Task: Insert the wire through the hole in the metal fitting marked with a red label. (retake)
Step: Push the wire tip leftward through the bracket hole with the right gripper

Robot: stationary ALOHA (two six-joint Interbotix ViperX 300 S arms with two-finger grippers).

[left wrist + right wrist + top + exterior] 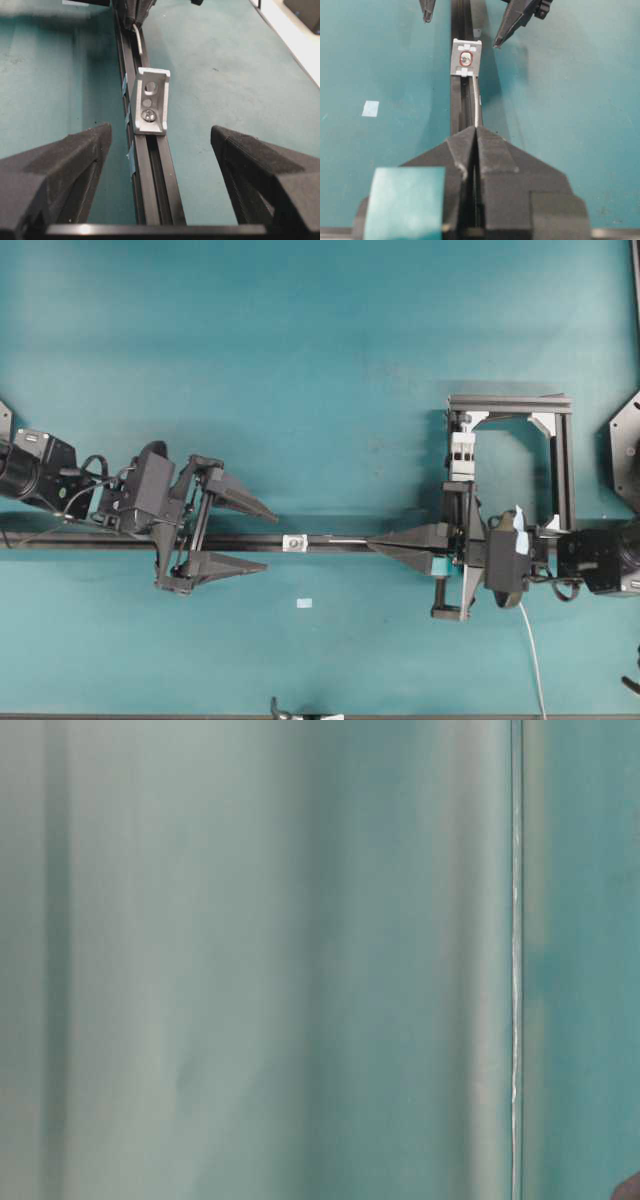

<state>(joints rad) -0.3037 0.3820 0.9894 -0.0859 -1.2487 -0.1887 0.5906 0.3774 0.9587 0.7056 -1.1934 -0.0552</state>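
The metal fitting [467, 58] stands on the black rail [330, 540], its hole [465, 59] ringed in red. The wire [478, 102] runs along the rail from the right tool [476, 131], which is clamped on it, and its tip lies just short of the fitting. On the fitting's far side, the left tool [268, 538] straddles the rail, fingers spread wide and empty. A pale tape patch [304, 603] lies on the desk [300, 360] near the fitting.

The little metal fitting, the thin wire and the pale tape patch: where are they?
Metal fitting [467, 59]: right wrist view, its red-ringed face.
Wire [478, 107]: right wrist view, stretch between the shut tool and the fitting.
Tape patch [304, 603]: overhead view, its centre.
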